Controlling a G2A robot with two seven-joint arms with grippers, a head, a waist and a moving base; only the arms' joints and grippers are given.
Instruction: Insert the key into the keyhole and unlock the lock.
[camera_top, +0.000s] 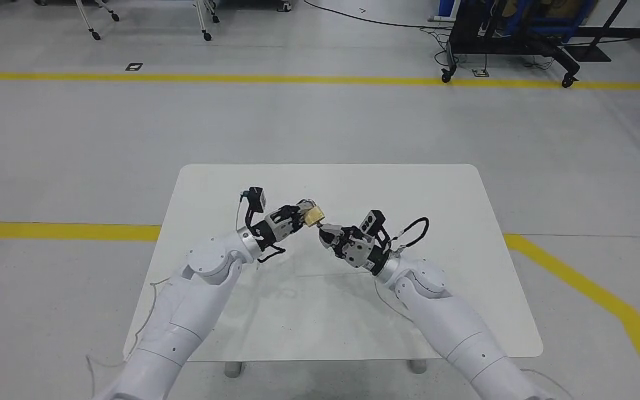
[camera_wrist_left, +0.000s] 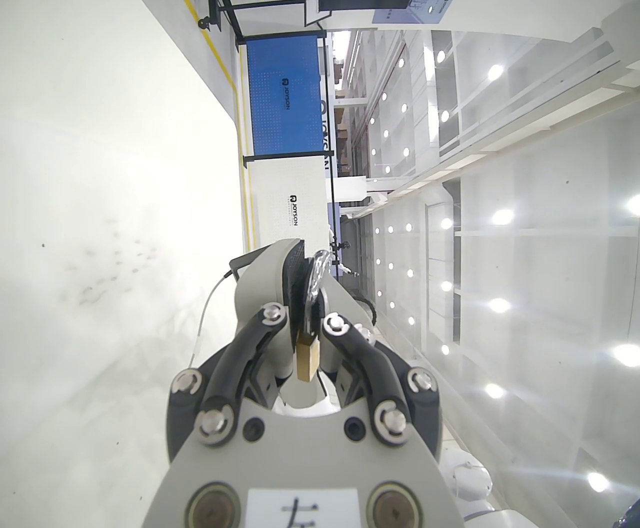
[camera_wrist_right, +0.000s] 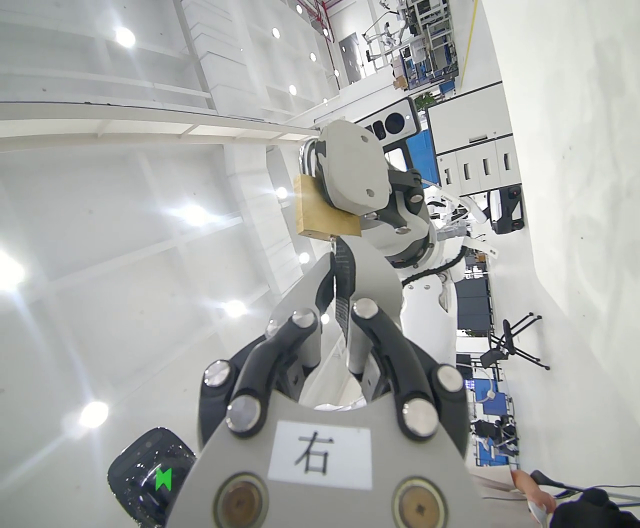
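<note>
The left claw is clamped shut on a brass padlock, held in the air above the white desk, its body jutting out past the fingertips. The right claw is just beside it, fingers pressed together with their tips against the padlock's underside. Whatever they pinch is hidden.

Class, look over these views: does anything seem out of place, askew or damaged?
Nothing stands out. The left gripper holds the brass padlock above the white table, and the right gripper, shut, sits right at the padlock's base. No damage shows.
</note>
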